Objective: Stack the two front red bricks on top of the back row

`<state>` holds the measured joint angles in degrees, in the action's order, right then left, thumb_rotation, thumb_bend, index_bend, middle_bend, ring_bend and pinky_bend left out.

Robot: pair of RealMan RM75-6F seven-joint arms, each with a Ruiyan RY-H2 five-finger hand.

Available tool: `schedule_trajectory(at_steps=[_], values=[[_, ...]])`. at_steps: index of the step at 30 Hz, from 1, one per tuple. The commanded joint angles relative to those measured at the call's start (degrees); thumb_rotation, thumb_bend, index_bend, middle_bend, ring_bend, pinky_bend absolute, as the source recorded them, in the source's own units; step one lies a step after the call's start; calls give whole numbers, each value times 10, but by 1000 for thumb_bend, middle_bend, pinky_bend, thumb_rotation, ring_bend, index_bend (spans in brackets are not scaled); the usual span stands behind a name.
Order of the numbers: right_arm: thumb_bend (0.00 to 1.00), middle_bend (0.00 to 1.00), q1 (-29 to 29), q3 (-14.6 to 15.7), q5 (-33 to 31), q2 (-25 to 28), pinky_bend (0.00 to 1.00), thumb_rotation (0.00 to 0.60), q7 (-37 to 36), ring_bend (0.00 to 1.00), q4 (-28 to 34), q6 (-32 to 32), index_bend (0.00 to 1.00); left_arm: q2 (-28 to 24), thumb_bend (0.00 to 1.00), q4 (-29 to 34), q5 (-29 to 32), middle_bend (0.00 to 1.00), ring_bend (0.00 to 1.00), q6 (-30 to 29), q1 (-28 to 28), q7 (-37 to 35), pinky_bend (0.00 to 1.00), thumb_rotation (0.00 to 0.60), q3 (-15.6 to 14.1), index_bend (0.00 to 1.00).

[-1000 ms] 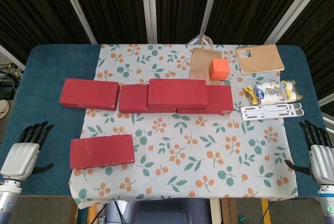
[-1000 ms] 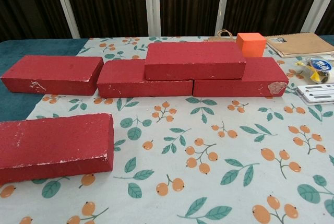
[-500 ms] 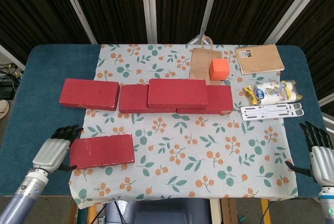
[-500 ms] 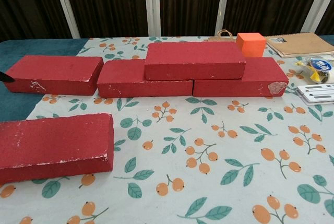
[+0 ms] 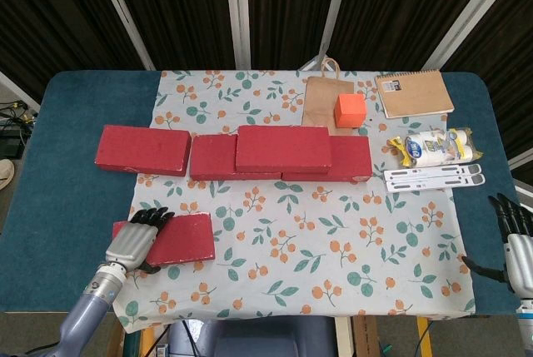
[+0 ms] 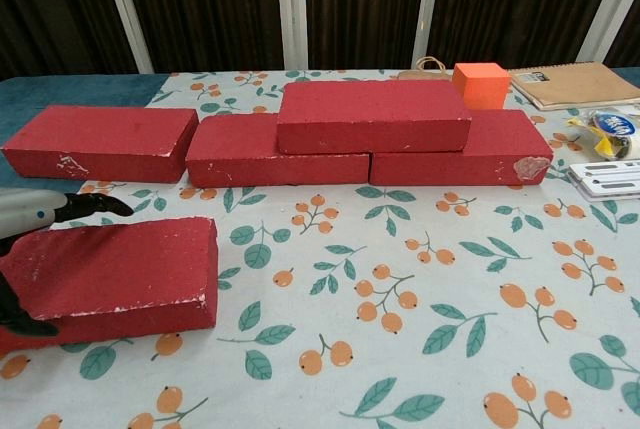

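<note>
We are laying our left hand (image 5: 133, 242) over the left end of the front brick (image 5: 171, 239), low and left in the head view; fingers are draped across its top and the thumb shows dark at the near edge in the chest view. The fingers are spread and not yet clamped, so we judge the hand is touching the brick rather than holding it. Our right hand (image 5: 518, 245) is idling at the lower right edge of the frame, fingers apart and holding nothing.

One brick (image 5: 283, 148) is already sitting on top of the back row (image 5: 141, 149) at mid-frame, spanning two bricks below. So we are on the second brick, at the grasp. Next we need a firm squeeze across the brick's width, a lift, and a carry up the frame to the row's left part, beside the stacked one. The cloth (image 5: 333, 240) covers the bench (image 5: 67, 124).
</note>
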<state>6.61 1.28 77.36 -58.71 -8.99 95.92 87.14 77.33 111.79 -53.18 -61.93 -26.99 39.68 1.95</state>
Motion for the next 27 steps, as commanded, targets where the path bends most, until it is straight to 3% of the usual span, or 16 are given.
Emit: schedule_trajectory(at_steps=[1, 9, 15, 27], values=[[0, 31, -4, -5, -1, 2, 0, 600, -3, 0, -1, -2, 0, 17, 0, -12, 0, 0, 0, -8, -6, 2, 0, 600, -4, 0], [0, 31, -14, -19, 0, 4, 0, 600, -8, 0, -3, -6, 0, 37, 0, -23, -2, 10, 0, -31, -13, 16, 53, 600, -14, 0], [0, 31, -21, -28, 0, 5, 0, 600, -8, 0, -2, -8, 0, 33, 0, -12, -5, 97, 51, -61, -12, 35, 128, 600, -19, 0], [0, 32, -24, -41, -7, 6, 0, 600, -6, 0, -2, -29, 0, 33, 0, -10, 57, 165, 83, -61, -38, 80, 160, 600, -17, 33]])
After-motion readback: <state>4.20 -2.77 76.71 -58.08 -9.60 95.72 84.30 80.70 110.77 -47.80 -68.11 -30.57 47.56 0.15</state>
